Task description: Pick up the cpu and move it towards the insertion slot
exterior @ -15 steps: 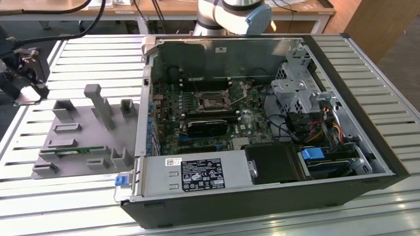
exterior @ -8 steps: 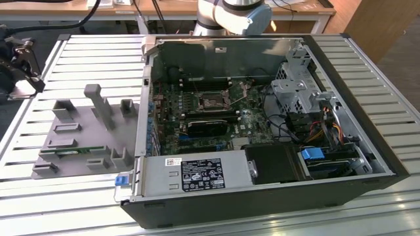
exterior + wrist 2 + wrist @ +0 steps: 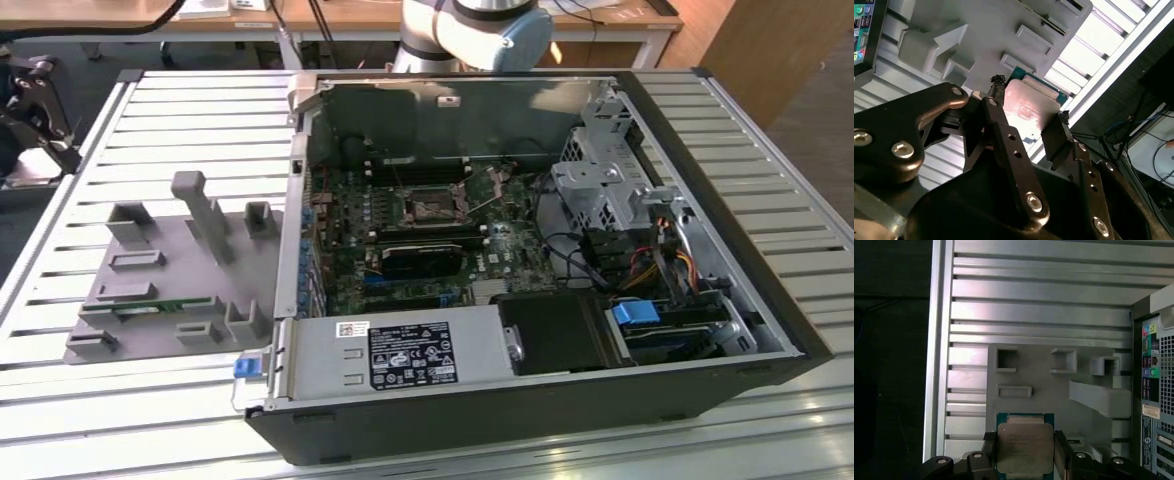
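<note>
the cpu point(image 3: 1025, 447) is a flat square chip with a silvery metal lid and a thin green rim peeking out around it. in the first wrist view it's lid-up and level, pinched on two opposite edges by the gripper point(image 3: 1025, 440), over the grey holder plate point(image 3: 1054, 400). can't tell if it's touching the plate. the insertion slot point(image 3: 430, 208) is a square socket lying flat on the motherboard point(image 3: 350, 230), shiny metal frame around a dark centre, roughly mid-board towards the far side.

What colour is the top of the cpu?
Silvery grey, with a green rim around it; the first wrist view shows the cpu best.
</note>
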### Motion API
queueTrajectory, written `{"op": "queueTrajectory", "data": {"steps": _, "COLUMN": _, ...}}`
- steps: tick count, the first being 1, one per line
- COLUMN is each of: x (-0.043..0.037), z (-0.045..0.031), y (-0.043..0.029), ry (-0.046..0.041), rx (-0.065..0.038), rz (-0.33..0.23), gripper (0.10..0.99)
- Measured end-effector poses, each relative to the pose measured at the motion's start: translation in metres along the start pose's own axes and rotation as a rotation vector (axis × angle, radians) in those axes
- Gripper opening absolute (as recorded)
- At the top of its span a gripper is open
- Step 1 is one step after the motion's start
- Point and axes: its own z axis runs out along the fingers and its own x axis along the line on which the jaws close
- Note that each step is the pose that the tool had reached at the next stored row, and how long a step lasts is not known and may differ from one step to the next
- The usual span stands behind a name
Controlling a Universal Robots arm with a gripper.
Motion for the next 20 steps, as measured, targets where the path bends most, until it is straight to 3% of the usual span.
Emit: {"op": "queueTrajectory", "data": {"steps": 20, "x": -0.0015, "z": -0.0484, "y": 0.0021, "ry": -0.0016, "rx": 0.0, "rz": 0.0, "gripper": 0.541}}
